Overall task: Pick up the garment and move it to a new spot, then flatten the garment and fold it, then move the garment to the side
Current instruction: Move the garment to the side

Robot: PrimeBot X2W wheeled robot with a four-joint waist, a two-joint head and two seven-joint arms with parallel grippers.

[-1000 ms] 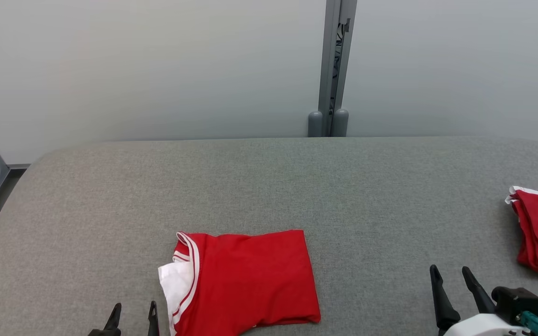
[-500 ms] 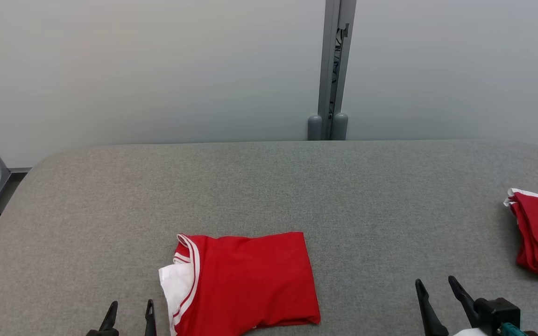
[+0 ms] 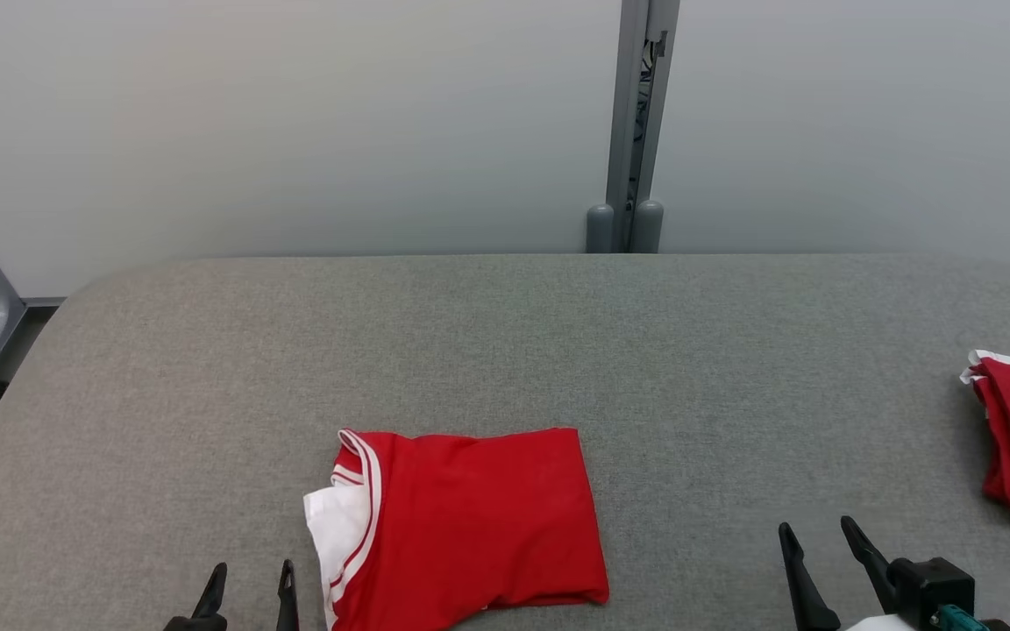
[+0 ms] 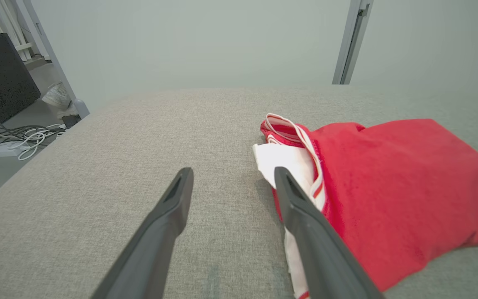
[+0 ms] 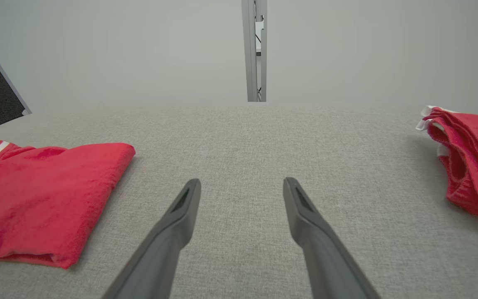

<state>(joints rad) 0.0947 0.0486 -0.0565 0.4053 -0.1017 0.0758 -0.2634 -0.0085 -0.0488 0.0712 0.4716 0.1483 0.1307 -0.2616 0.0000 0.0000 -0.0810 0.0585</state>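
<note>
Grey fabric tabletop point(image 3: 505, 333) holds a folded red-and-white cloth garment point(image 3: 470, 517), likely light and floppy, best pinched at both side edges; left gripper point(image 3: 252, 570) and right gripper point(image 3: 816, 524) spread apart, empty.

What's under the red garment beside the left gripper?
The red garment lies on the grey table; a white layer sticks out at its collar end. Anything else beneath is covered.

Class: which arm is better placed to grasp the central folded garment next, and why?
Left, probably: the left end effector sits open beside the garment; the right end effector is farther off.
</note>
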